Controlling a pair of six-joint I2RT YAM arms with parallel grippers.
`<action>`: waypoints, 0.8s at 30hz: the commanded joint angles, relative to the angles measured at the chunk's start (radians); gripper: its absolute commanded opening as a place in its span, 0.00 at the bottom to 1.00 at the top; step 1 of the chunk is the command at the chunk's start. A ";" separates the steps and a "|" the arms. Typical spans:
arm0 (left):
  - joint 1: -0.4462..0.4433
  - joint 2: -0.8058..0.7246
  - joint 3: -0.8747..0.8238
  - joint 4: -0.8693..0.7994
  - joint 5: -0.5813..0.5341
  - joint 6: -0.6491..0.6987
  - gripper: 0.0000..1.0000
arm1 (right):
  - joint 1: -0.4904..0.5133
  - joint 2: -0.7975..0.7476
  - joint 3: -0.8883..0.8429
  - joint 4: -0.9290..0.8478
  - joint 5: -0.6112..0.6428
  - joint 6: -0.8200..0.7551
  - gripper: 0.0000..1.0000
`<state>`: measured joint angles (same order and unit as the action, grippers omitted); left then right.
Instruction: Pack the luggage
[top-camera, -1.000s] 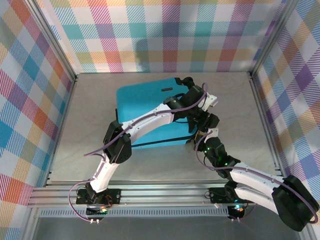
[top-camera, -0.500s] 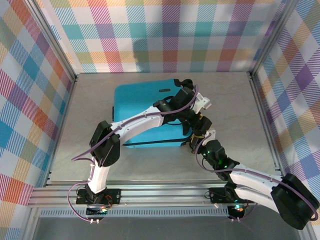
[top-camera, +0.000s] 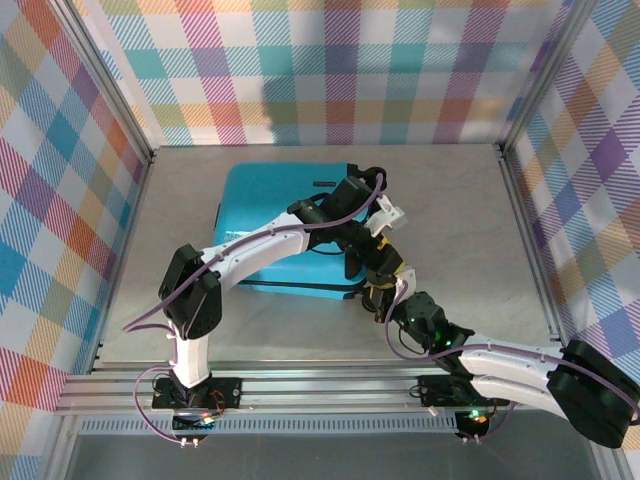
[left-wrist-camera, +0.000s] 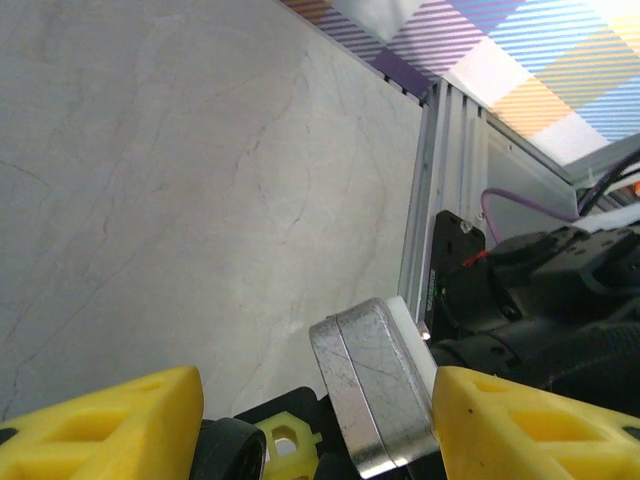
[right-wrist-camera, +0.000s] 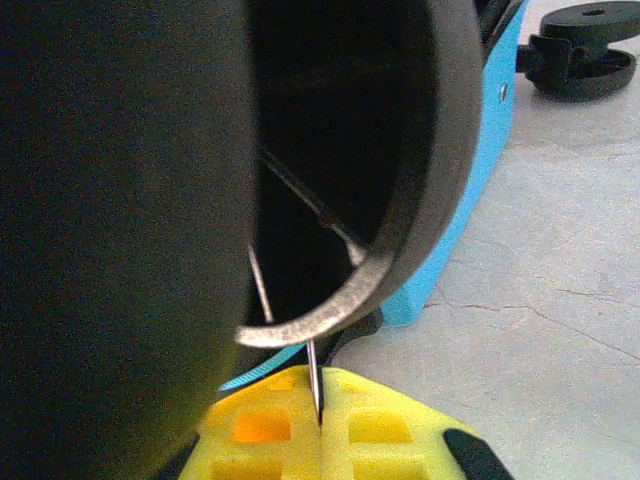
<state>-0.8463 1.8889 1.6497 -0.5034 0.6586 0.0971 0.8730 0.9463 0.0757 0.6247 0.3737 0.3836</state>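
The luggage (top-camera: 265, 205), a turquoise hard-shell suitcase, lies flat and closed at the table's middle back. My left gripper (top-camera: 362, 250) hangs over its near right corner. In the left wrist view that gripper (left-wrist-camera: 315, 400) stands open, with a scratched silver metal block (left-wrist-camera: 375, 390) leaning on its right finger and a black wheel (left-wrist-camera: 230, 450) by the left one. My right gripper (top-camera: 380, 285) sits just in front of the same corner. Close up, the right gripper (right-wrist-camera: 320, 385) is shut on a thin metal zipper pull (right-wrist-camera: 313, 365), beside the blue shell (right-wrist-camera: 470, 190).
Aluminium frame rails (top-camera: 300, 385) run along the near edge and up both sides, with plaid walls behind. A big dark round body with a metal rim (right-wrist-camera: 200, 150) hangs close over my right fingers. A black round foot (right-wrist-camera: 585, 50) rests on the bare table (top-camera: 450, 210).
The suitcase has slid and turned to the left. Both grippers have moved left and nearer with its corner. My left jaws have narrowed a little; the right stays pinched shut.
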 joint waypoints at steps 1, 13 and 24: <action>0.109 -0.005 -0.086 -0.284 -0.074 0.078 0.62 | -0.019 -0.029 -0.033 0.026 0.181 -0.023 0.00; 0.112 -0.007 -0.112 -0.300 -0.076 0.118 0.61 | -0.169 -0.010 0.010 0.110 0.102 -0.129 0.00; 0.177 -0.054 -0.161 -0.275 -0.027 0.144 0.60 | -0.122 0.083 -0.006 0.294 -0.092 -0.183 0.00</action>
<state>-0.7986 1.8328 1.5677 -0.4950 0.7582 0.2333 0.7593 1.0393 0.0727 0.7727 0.1577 0.2188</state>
